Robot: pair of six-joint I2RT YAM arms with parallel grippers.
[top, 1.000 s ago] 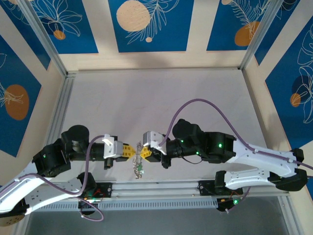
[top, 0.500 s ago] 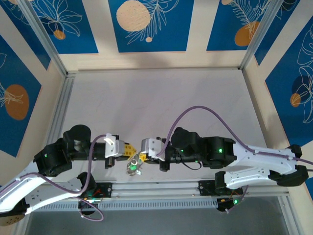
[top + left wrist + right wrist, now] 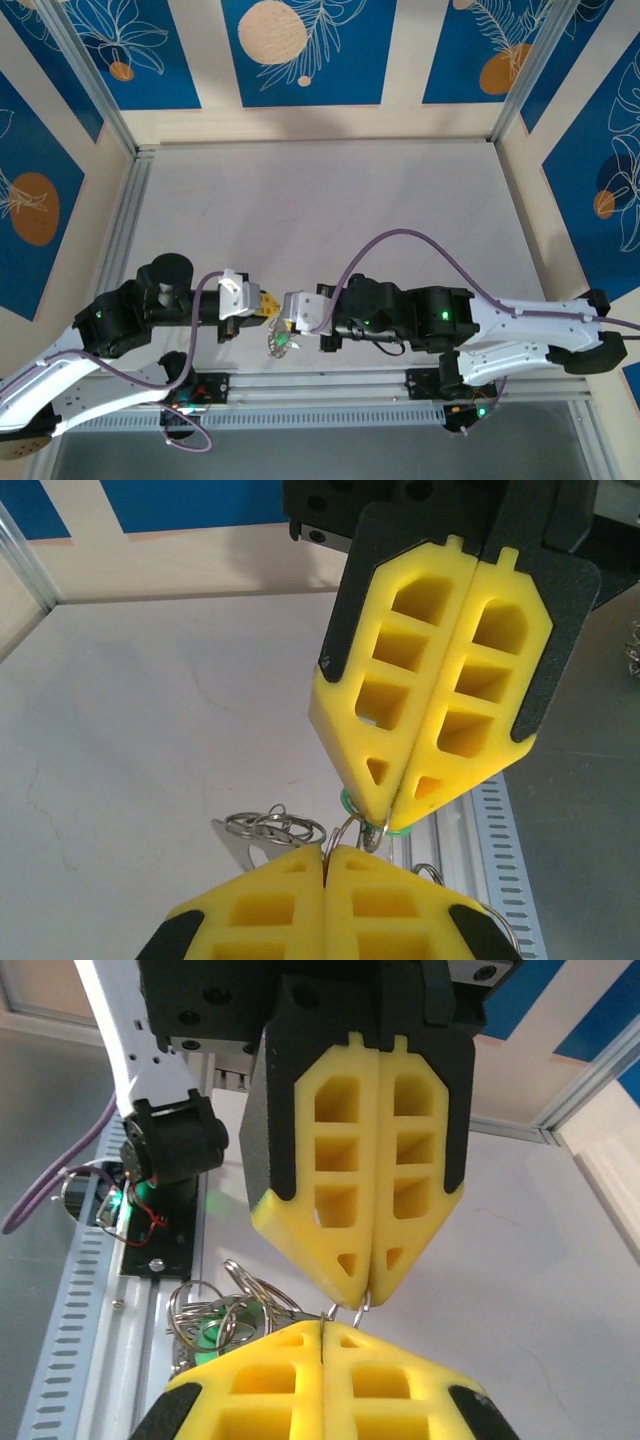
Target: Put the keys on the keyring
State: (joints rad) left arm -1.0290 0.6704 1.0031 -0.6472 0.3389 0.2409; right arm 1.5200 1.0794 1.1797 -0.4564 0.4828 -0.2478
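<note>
Both hands have stayed at about the same spot over the table, tips kept together. The left hand (image 3: 262, 304) and the right hand (image 3: 284, 311) are each closed tight, and between them they seem to pinch the thin wire of the keyring (image 3: 341, 830). The keys (image 3: 262, 829) hang bunched just beside it, above the table. Threading looks under way. I cannot tell how many keys are already on.

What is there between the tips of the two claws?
A thin wire ring, spanning from the left claw to the right claw; clearest in the left wrist view.
</note>
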